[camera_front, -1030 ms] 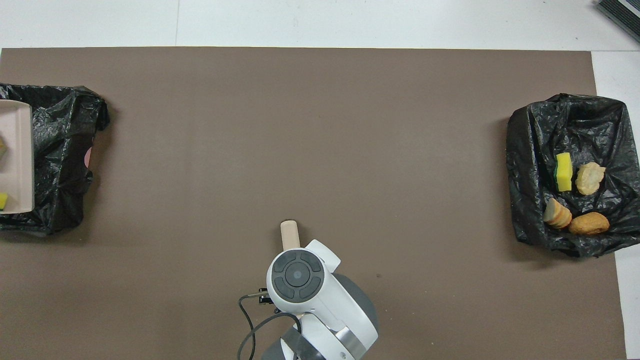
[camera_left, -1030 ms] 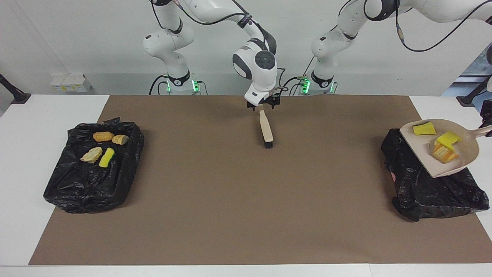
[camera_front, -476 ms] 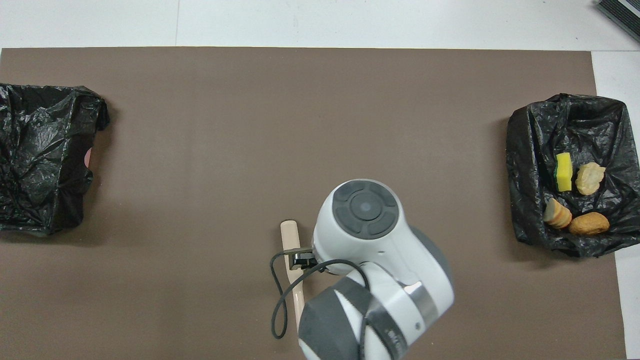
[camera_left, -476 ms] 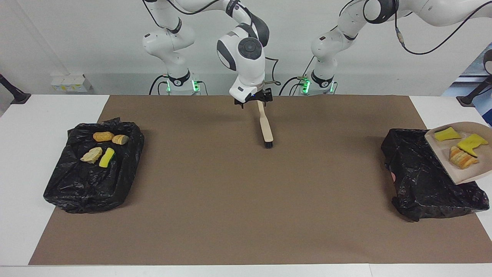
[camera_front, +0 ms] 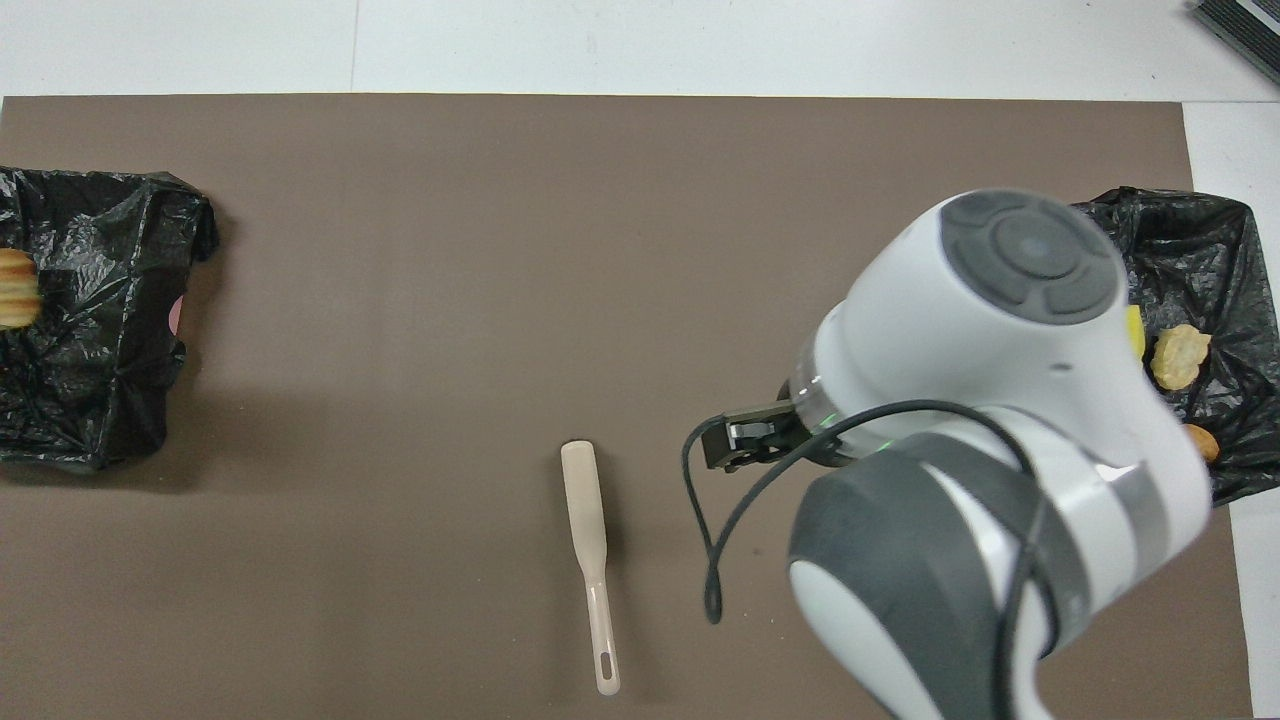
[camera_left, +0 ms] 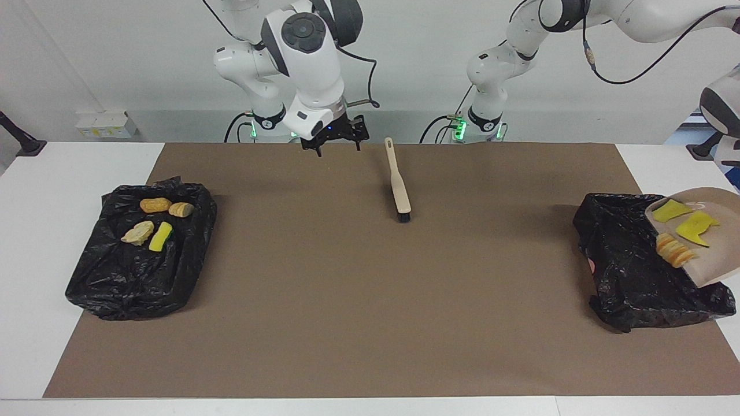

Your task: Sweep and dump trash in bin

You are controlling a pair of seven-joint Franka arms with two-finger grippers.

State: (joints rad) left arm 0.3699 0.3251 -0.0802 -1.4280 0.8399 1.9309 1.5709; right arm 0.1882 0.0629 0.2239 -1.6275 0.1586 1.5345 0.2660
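The beige dustpan [camera_left: 708, 254] hangs tilted over the black bin bag [camera_left: 630, 266] at the left arm's end of the table. It carries two yellow sponge pieces [camera_left: 670, 211] and a tan-orange bread lump [camera_left: 673, 252] at its lower lip. The lump also shows in the overhead view [camera_front: 15, 300], over that bag [camera_front: 100, 330]. The left arm comes in from that side, and its gripper is out of view. My right gripper [camera_left: 338, 144] is open and empty, raised over the mat's edge nearest the robots. The beige brush [camera_left: 399, 188] lies flat on the mat, also in the overhead view [camera_front: 590, 560].
A second black bin bag [camera_left: 115, 277] at the right arm's end holds two orange bread lumps [camera_left: 155, 204], a pale lump [camera_left: 137, 233] and a green-edged yellow sponge [camera_left: 161, 236]. The right arm's wrist [camera_front: 1000, 400] hides part of that bag [camera_front: 1200, 240] from above.
My right gripper left the brush, rose and swung toward the right arm's end. The dustpan tipped further over the bag and the bread lump slid to its lip.
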